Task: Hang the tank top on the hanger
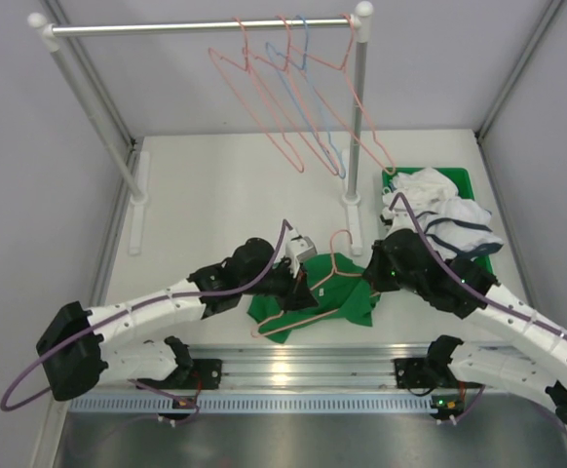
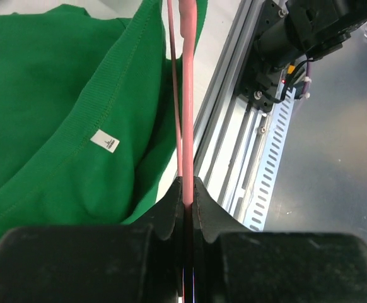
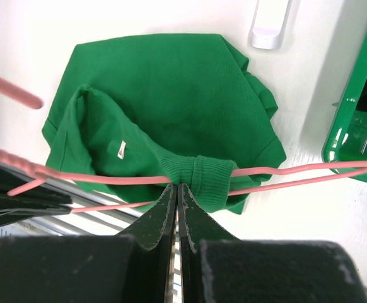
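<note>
green tank top [image 3: 171, 95], salmon-pink hanger [image 2: 188, 95]

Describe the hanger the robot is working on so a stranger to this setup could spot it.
From the white clothes rail at the back, come forward to the green tank top on the table. The hanger is the salmon-pink wire one threaded into it, pinched by the left fingers; its lookalikes all hang on the rail.

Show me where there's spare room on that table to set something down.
The widest bare patch of table lies between the rack feet, behind the tank top. It is crowded in the near middle, with the tank top and hanger, and on the right side, where the tray holds white clothes.
</note>
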`<state>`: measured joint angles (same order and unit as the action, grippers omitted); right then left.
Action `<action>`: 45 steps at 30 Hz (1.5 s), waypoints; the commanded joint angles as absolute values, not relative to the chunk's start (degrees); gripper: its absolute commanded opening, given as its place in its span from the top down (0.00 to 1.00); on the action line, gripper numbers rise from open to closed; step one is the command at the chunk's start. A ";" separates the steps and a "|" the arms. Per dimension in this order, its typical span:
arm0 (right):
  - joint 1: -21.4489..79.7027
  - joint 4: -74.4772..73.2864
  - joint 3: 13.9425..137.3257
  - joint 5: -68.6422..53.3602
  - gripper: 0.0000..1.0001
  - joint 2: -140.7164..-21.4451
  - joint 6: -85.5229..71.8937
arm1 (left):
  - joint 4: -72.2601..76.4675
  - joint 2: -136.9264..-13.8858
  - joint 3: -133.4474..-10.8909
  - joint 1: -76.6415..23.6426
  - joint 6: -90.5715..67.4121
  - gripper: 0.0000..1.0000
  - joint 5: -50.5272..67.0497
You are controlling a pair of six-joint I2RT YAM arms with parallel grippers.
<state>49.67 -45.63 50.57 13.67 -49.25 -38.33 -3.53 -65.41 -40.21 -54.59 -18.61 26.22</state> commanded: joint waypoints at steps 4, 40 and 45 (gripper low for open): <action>50.36 -47.37 55.02 14.24 1.00 -47.46 -37.44 | 13.43 -69.17 -38.41 -54.58 -20.30 1.00 29.71; 58.36 -27.86 47.64 19.59 0.48 -53.52 -32.78 | 18.90 -76.47 -37.79 -53.88 -20.04 1.00 34.63; 58.71 -25.58 45.97 21.80 0.53 -54.67 -32.96 | 18.11 -76.29 -38.06 -53.96 -19.95 1.00 35.07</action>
